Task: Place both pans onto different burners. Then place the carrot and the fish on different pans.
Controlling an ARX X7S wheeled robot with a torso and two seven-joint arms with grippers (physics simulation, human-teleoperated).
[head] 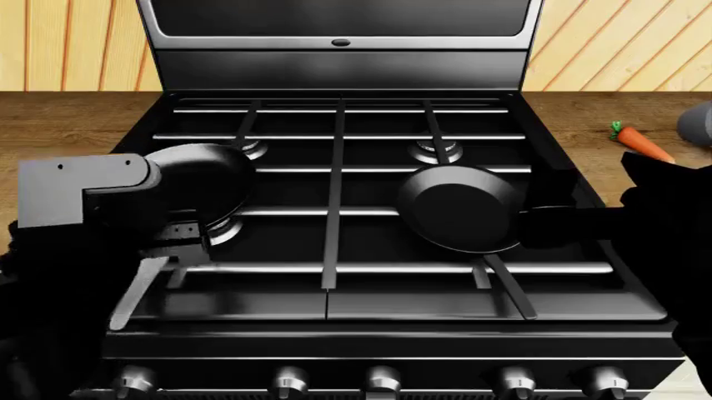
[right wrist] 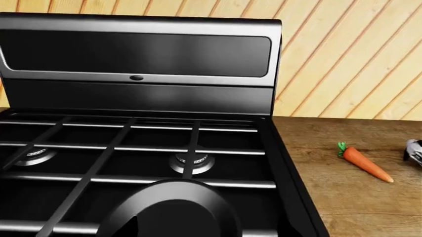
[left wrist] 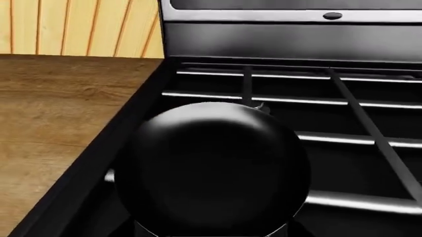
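Head view: smaller pan (head: 459, 207) on front-right burner, larger pan (head: 206, 185) over front-left burner (head: 223, 230), silver handle toward stove front edge. Head and right wrist views show fish (right wrist: 414, 150) at frame edge, near carrot (right wrist: 364, 163) on wooden surface (right wrist: 356, 197). Fingers' state: cannot tell, either arm.

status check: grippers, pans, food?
Grippers hidden behind arms, state unclear. Larger pan over front-left burner; smaller pan on front-right grate. Carrot on the counter to the right, fish barely visible beside it. Nothing blocking.
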